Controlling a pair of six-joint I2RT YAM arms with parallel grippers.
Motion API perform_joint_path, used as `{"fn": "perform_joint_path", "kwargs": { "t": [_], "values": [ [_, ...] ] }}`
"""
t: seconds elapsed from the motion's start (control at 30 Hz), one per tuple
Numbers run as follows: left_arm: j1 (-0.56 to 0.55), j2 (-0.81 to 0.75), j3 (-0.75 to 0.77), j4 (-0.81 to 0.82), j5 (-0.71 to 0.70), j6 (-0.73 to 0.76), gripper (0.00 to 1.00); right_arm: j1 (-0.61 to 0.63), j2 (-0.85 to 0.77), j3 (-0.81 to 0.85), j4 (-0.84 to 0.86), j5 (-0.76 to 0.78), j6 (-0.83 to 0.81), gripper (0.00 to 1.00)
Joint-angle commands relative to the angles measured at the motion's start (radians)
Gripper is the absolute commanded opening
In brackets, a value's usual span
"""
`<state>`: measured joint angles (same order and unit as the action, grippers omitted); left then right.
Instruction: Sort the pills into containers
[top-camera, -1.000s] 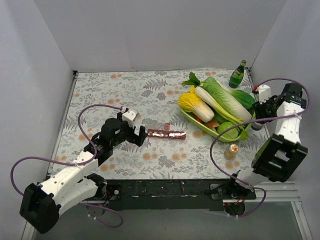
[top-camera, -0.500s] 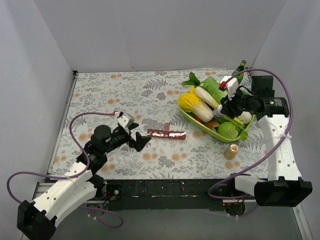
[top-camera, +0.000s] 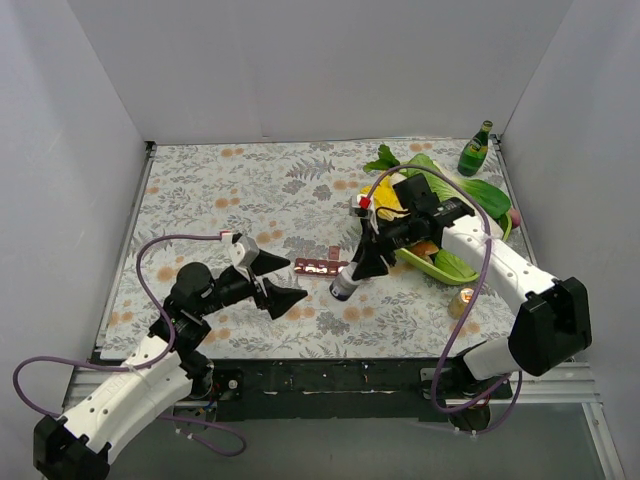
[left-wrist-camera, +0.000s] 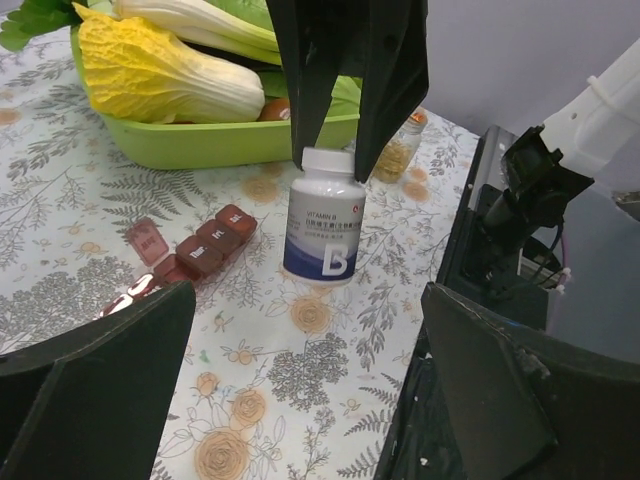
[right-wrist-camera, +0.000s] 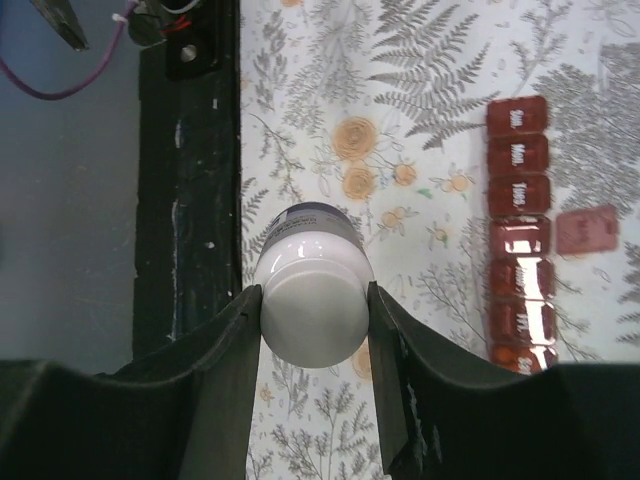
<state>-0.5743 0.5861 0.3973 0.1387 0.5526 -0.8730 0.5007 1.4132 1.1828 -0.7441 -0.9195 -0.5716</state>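
Observation:
The containers are a dark-red strip of small compartments (top-camera: 318, 267) lying mid-table, one lid flipped open; the strip also shows in the left wrist view (left-wrist-camera: 195, 255) and the right wrist view (right-wrist-camera: 520, 235). My right gripper (top-camera: 352, 272) (right-wrist-camera: 313, 290) is shut on the cap of a white pill bottle (top-camera: 341, 288) (left-wrist-camera: 323, 230) (right-wrist-camera: 313, 320) with a blue label, held tilted just right of the strip, its base well above the cloth. My left gripper (top-camera: 278, 281) (left-wrist-camera: 310, 300) is open and empty, left of the strip and facing the bottle.
A green tray (top-camera: 440, 265) of cabbages and greens lies right of centre. A small tan-lidded jar (top-camera: 464, 300) stands near it at the front. A green glass bottle (top-camera: 476, 150) stands at the back right. The black front rail (right-wrist-camera: 185, 200) lies along the table's front edge.
My right arm swung from the tray to mid-table, bringing the white bottle beside the strip. My left gripper drew back from the strip and stayed wide open.

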Motion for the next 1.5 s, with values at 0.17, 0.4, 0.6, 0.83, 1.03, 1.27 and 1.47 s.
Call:
{"fn": "perform_joint_path", "kwargs": {
  "t": [0.17, 0.4, 0.6, 0.83, 1.03, 1.27, 1.47],
  "values": [
    [-0.048, 0.012, -0.041, 0.107, -0.031, -0.133, 0.98, 0.041, -0.029, -0.107, 0.258, -0.117, 0.17, 0.13],
    [-0.211, 0.07, -0.029, 0.082, -0.233, -0.084, 0.98, 0.029, -0.079, -0.19, 0.377, -0.107, 0.277, 0.13],
    [-0.325, 0.139, -0.02, 0.104, -0.356, -0.017, 0.98, -0.014, -0.088, -0.245, 0.48, -0.162, 0.389, 0.13],
    [-0.403, 0.283, 0.012, 0.171, -0.444, 0.093, 0.98, -0.021, -0.089, -0.285, 0.563, -0.217, 0.483, 0.12],
    [-0.42, 0.383, 0.023, 0.295, -0.424, 0.16, 0.98, -0.021, -0.083, -0.301, 0.598, -0.243, 0.533, 0.12],
    [-0.438, 0.491, 0.067, 0.3, -0.447, 0.161, 0.8, -0.024, -0.086, -0.322, 0.65, -0.263, 0.59, 0.11],
    [-0.446, 0.508, 0.074, 0.309, -0.467, 0.147, 0.54, -0.025, -0.095, -0.35, 0.7, -0.272, 0.627, 0.1]
  ]
}}
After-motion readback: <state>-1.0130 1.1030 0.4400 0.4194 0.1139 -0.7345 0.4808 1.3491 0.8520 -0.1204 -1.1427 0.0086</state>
